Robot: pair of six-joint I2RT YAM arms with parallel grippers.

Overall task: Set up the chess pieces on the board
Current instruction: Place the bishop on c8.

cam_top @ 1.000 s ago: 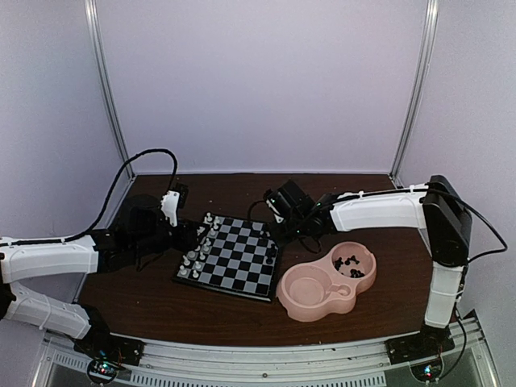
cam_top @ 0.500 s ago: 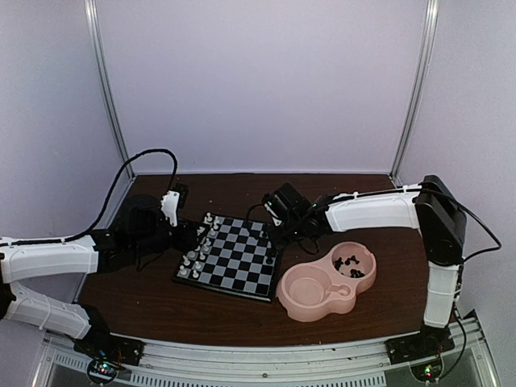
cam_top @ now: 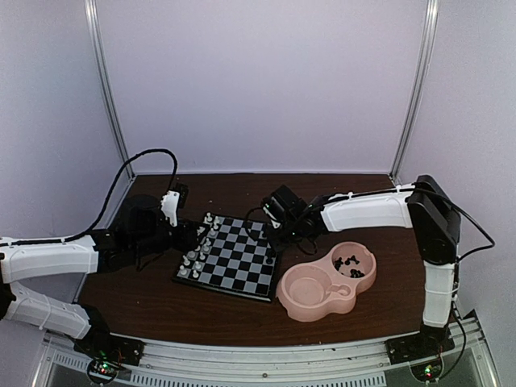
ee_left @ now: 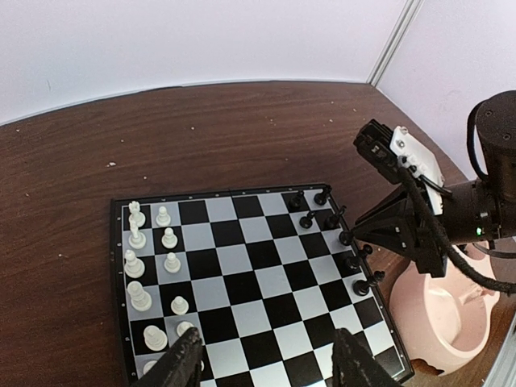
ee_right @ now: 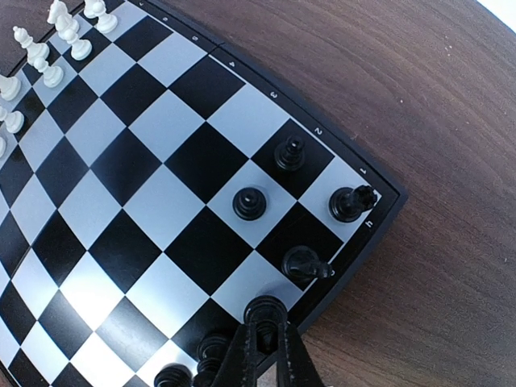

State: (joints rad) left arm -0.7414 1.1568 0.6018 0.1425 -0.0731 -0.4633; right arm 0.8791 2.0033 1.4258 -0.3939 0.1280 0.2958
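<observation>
Right gripper (ee_right: 261, 329), jaws pinched on 1 tiny black plastic chessman (ee_right: 264, 308), holds it upright over the lower-centre edge squares of the small black-and-pale checked board (ee_right: 201, 153); left gripper (ee_left: 270, 367) gapes empty.

The left arm (cam_top: 48, 258) lies low, stretched toward the left edge of the board (cam_top: 242, 270). The left gripper (ee_left: 270, 364) hangs over that edge, jaws parted. The right arm (cam_top: 371, 211) bends at a raised elbow and reaches to the board's right edge. The right gripper (ee_right: 264, 322) points down there, fingers pressed together.
</observation>
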